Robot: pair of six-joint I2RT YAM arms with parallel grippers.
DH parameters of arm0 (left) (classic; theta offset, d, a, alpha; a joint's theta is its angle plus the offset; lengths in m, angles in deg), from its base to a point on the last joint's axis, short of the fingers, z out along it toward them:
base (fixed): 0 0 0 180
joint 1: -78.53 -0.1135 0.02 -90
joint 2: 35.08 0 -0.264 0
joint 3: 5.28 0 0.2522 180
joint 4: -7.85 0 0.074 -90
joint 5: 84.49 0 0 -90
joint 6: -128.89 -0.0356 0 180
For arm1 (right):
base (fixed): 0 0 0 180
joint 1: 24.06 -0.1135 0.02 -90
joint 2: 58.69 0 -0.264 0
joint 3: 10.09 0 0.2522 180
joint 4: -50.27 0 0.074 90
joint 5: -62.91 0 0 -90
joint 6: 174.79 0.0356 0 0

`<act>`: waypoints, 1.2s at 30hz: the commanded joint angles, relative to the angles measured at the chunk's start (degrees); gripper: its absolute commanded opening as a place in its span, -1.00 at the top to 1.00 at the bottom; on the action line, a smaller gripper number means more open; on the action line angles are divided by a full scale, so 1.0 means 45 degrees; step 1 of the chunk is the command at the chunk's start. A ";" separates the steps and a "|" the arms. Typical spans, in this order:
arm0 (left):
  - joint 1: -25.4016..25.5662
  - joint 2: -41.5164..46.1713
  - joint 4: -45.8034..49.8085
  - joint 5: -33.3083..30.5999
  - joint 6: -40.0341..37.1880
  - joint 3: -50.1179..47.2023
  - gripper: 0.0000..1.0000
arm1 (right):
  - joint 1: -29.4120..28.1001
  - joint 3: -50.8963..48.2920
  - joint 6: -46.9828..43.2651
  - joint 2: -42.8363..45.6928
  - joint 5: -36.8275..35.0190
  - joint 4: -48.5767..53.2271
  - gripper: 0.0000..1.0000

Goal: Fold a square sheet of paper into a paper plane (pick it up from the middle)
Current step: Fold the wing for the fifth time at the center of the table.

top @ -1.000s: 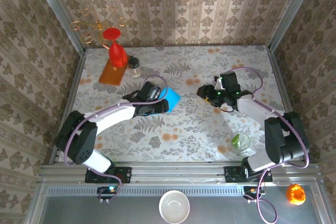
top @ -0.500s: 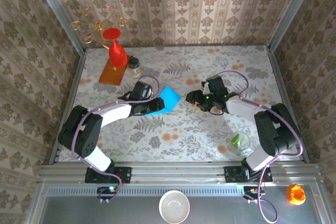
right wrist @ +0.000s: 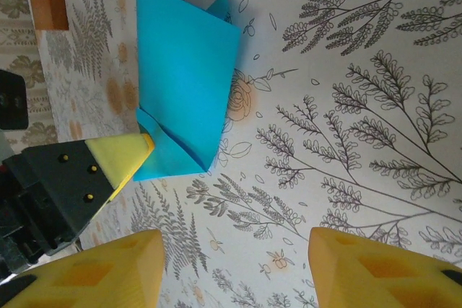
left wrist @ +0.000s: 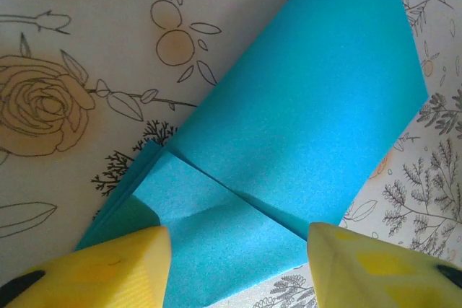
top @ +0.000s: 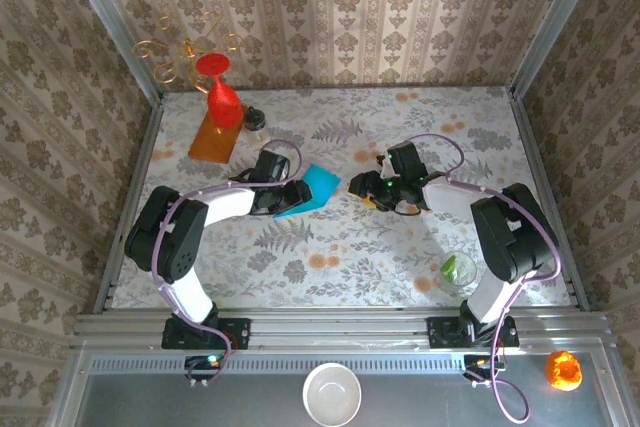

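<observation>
The teal-blue sheet of paper [top: 313,188] lies on the flowered table, folded over into layers with a crease and a smaller flap [left wrist: 216,229] at its near end. My left gripper [left wrist: 238,272] stands open over that flap, one yellow finger [left wrist: 108,272] on each side of it. In the top view the left gripper [top: 287,196] is at the paper's left edge. My right gripper [right wrist: 231,272] is open above bare tablecloth, a short way right of the paper [right wrist: 184,70]. From above, the right gripper [top: 360,189] points left at the paper.
An orange board [top: 211,137] with a red cone vase [top: 222,97] and a small jar [top: 256,123] stands at the back left. A glass [top: 458,272] sits near the front right. The left gripper's finger [right wrist: 119,156] shows in the right wrist view.
The right gripper has moved left towards the paper. The left gripper shifted left and the paper, lifted at its right end before, now lies lower on the table.
</observation>
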 commanded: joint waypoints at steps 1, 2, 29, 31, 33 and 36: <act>-0.0063 -0.0248 0.0424 -0.0229 0.0814 0.0141 -0.03 | -0.0047 0.0213 -0.0333 -0.0378 0.0612 -0.0290 -0.13; -0.0065 -0.0297 0.0445 -0.0236 0.0978 0.0104 -0.01 | -0.0046 0.0157 -0.0328 -0.0447 0.0695 -0.0387 -0.13; 0.1464 0.0542 -0.1499 0.0863 0.4086 -0.1224 0.63 | -0.1514 0.0139 0.0758 -0.0888 -0.0243 -0.0573 0.35; 0.1352 0.0541 -0.1570 0.1096 0.3975 -0.1248 0.65 | -0.1569 0.0513 0.0625 -0.1217 -0.0350 -0.0213 0.37; 0.1268 0.0577 -0.1571 0.1284 0.3893 -0.1246 0.66 | -0.1590 0.0825 0.0498 -0.1542 -0.0474 0.0071 0.39; 0.1187 0.0675 -0.1493 0.1550 0.3578 -0.1069 0.67 | -0.1609 0.1342 0.0120 -0.2004 -0.0741 0.0676 0.40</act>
